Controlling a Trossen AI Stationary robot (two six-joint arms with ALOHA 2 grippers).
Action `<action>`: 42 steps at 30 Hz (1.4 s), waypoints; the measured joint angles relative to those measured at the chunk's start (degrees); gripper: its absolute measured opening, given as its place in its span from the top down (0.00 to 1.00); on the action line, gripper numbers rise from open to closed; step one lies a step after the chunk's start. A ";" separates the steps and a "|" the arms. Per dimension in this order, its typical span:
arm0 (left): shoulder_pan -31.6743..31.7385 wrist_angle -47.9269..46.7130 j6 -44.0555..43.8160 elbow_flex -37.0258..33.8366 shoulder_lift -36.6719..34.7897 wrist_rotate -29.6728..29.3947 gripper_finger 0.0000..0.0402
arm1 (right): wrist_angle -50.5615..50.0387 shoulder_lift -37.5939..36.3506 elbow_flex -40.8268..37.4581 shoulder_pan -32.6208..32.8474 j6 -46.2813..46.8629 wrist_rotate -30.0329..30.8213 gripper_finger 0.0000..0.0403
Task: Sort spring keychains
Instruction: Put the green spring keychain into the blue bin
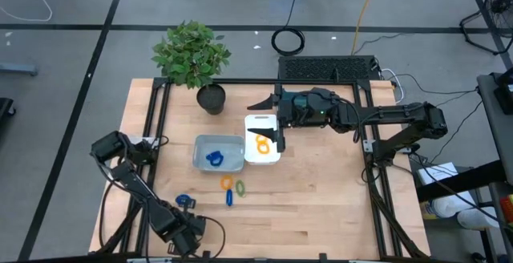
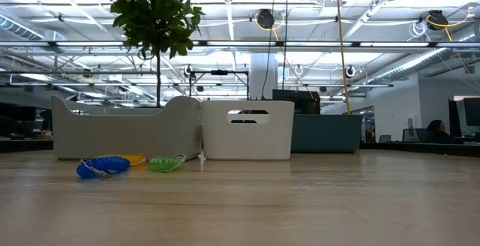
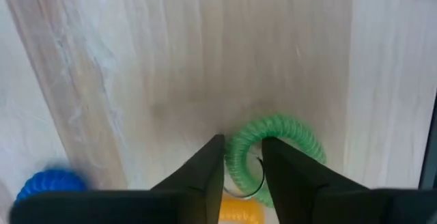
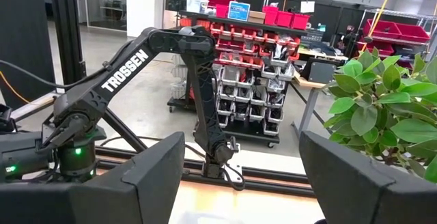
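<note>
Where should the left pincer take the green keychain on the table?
Grip the far arc of the green keychain, coming straight down. It lies flat on the table, and the left pincer already stands open astride that coil, so one strand sits between its fingers.

We count two trays: a grey one and a white one on its right. We see six spring keychains: two blue in the grey tray, two orange in the white tray, and four loose nearer us: blue, blue, orange, green.
</note>
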 joint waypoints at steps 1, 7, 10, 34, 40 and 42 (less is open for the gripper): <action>0.08 -0.04 0.09 0.00 0.00 0.02 0.76 | -0.02 0.00 0.00 0.07 0.00 0.00 0.32; 0.67 0.05 -0.09 -0.51 -0.14 0.42 0.92 | 0.01 0.00 0.00 0.46 0.01 0.19 0.32; 0.67 0.07 -0.03 -0.61 -0.20 0.40 0.97 | 0.07 0.00 0.00 0.51 0.00 0.19 0.32; -0.97 1.20 3.30 -0.88 -0.65 -11.79 0.99 | -0.64 -1.51 -0.02 0.51 0.00 0.22 0.32; -0.65 5.26 4.19 -0.87 -3.76 -19.29 0.99 | -0.13 -2.03 -0.02 0.51 0.00 0.22 0.32; -0.33 5.50 4.41 -0.87 -4.90 -20.36 0.99 | -0.38 -2.33 -0.02 0.51 0.00 0.22 0.32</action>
